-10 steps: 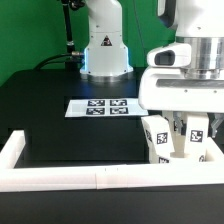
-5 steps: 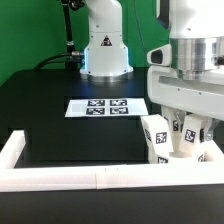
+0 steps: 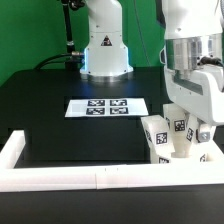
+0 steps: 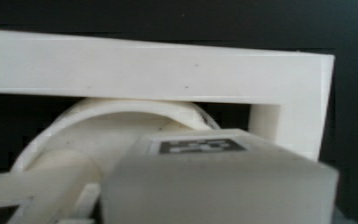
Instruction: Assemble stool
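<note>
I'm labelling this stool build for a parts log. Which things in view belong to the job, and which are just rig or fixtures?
Belongs to the job:
- tagged stool legs
- round seat
- gripper over them, jaws hidden

Just there:
- marker board
- white border rail
- black table

Light: bright, even, overhead
Glare: white arm (image 3: 196, 70) washes out
Focus: exterior view sharp; wrist view soft, nearest tagged block (image 4: 220, 175) blurred

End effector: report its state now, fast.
End effector: cannot tell if open or closed; it is low over the stool parts by the rail.
</note>
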{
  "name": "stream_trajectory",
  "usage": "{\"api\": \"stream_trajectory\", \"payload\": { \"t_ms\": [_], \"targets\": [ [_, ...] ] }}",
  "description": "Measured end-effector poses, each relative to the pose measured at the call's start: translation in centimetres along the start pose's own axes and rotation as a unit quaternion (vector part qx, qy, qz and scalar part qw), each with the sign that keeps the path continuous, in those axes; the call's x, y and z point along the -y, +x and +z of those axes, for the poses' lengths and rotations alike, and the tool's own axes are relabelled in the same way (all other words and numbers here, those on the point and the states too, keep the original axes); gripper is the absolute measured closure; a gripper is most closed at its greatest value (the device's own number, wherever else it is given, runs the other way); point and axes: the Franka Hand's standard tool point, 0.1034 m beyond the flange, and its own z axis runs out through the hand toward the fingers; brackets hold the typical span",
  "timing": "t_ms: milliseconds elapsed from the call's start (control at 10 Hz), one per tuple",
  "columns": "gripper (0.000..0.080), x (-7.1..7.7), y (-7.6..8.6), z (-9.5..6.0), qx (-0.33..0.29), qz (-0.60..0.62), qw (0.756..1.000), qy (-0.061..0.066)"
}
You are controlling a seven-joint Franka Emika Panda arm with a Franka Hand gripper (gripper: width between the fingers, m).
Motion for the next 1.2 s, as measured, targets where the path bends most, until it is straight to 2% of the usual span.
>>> {"api": "stream_trajectory", "payload": {
  "t_ms": [200,300,400,500,700,800,1200],
  "targets": [
    [0.0469,0.0,0.1,-0.1,0.004,0.093,0.996,-0.002],
    [0.0469,0.1,0.6,-0.4,0.009,0.173,0.985,-0.004],
    [0.0469,0.1,0.9,-0.3,0.019,0.264,0.964,0.002],
    [0.0469,-0.2,1.0,-0.1,0.030,0.353,0.935,0.013],
    [0.0469,-0.5,0.2,0.2,0.049,0.423,0.903,0.046],
    [0.0469,-0.6,0.0,0.3,0.050,0.421,0.905,0.042],
    [0.0469,-0.7,0.0,0.4,0.054,0.435,0.898,0.042]
  ]
}}
